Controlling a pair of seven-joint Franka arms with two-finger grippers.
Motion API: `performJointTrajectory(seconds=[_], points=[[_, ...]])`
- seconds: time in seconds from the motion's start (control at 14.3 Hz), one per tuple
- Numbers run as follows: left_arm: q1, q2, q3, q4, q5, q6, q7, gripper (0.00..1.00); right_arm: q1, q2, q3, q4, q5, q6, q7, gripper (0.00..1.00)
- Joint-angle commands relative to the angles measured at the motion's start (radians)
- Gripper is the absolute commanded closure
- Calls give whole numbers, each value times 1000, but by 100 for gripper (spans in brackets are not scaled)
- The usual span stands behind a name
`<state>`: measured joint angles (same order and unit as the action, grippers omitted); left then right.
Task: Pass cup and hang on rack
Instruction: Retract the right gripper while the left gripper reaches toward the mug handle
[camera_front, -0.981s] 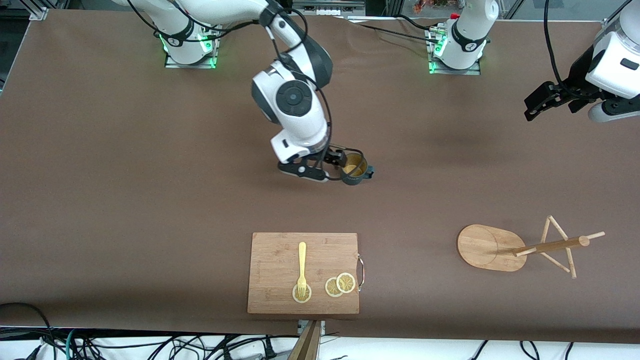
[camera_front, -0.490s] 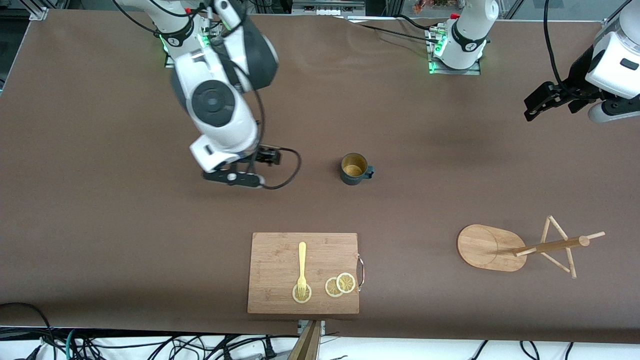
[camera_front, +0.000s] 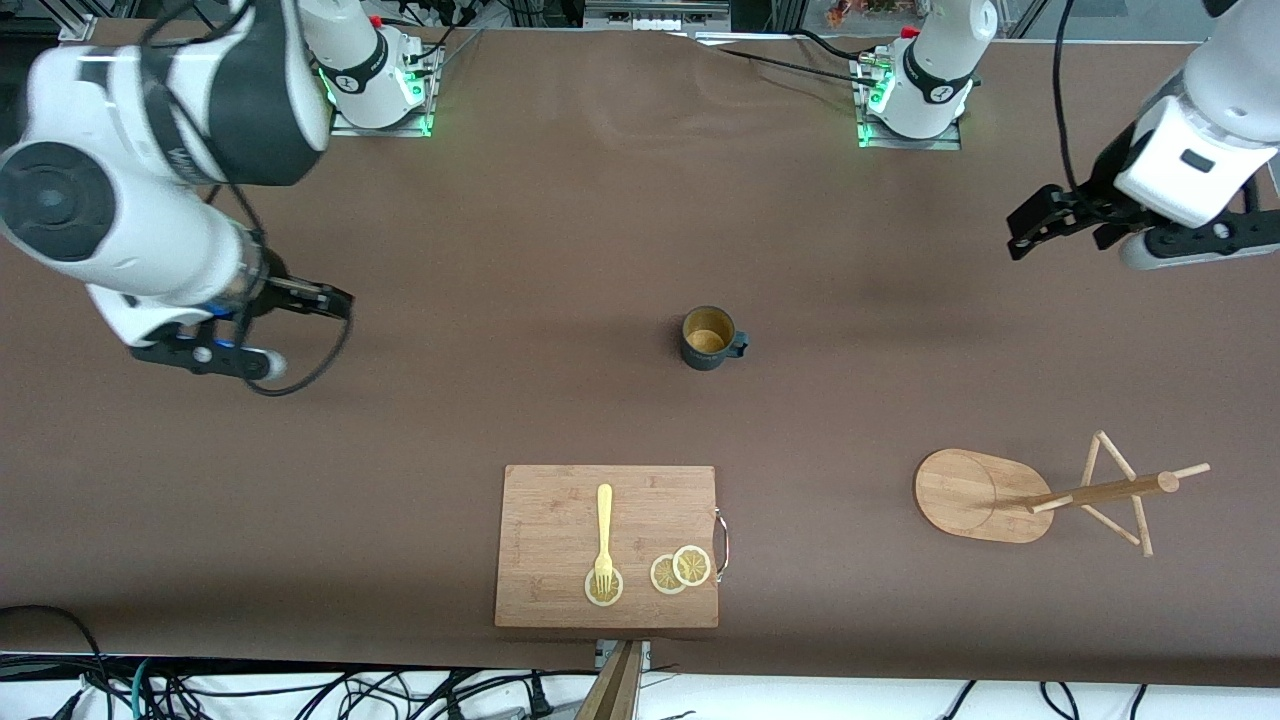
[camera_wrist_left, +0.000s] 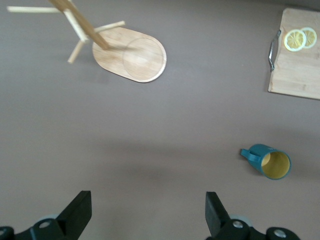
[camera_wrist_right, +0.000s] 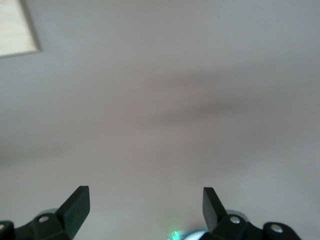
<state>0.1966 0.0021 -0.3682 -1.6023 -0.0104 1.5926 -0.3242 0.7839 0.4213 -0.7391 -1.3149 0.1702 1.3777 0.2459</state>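
2 grippers hang open and empty: the right gripper (camera_front: 318, 300) has swung from the cup (camera_front: 709, 338) toward 9 o'clock; the left gripper (camera_front: 1040, 222) shifted slightly.

Right gripper (camera_front: 318, 298) off the cup (camera_front: 709, 338), now apart, empty.

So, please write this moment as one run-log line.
cup: upright on table, unheld | rack: no cup | right gripper: open, away | left gripper: open, waiting
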Motion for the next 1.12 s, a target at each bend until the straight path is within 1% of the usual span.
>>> performJointTrajectory(seconds=[0.0,0.14,0.28,0.35,0.42,0.49,0.56,0.63,0.7,0.77,0.84,0.91,0.98,1.05], points=[[-34,16,-5,8,-14,1,13,0,15,-19,-84,-17,8,-38,-68,0],[-42,19,-6,-1,-14,-5,19,0,15,-21,-106,-17,9,-2,-123,0],[-43,-2,2,-56,-14,1,25,0,20,-35,-108,-17,8,29,-132,0],[-43,-28,11,-108,-14,7,25,0,17,-61,-102,-24,12,58,-134,0],[-43,-54,35,-172,-16,15,24,0,14,-68,-103,-38,9,78,-145,0],[-51,-83,67,-244,-17,59,23,0,-12,-72,-105,-50,12,80,-187,0],[-84,-99,116,-299,-19,126,37,0,-43,-75,-92,-55,12,95,-254,0],[-135,-99,187,-323,-19,151,74,0,-63,-93,-86,-61,11,89,-292,0],[-161,-96,234,-338,-20,176,98,0,-84,-104,-65,-84,2,103,-299,0],[-164,-96,250,-373,-20,234,135,0,-127,-133,-13,-108,-6,115,-300,0],[-164,-96,259,-427,-22,310,180,0,-188,-160,60,-131,-23,136,-300,0],[-166,-97,274,-477,-31,386,195,0,-274,-191,163,-150,-66,156,-300,0],[-166,-96,276,-511,-34,439,198,0,-378,-226,297,-179,-121,179,-298,0],[-171,-90,278,-533,-34,481,198,0,-497,-264,431,-229,-152,211,-298,0]])
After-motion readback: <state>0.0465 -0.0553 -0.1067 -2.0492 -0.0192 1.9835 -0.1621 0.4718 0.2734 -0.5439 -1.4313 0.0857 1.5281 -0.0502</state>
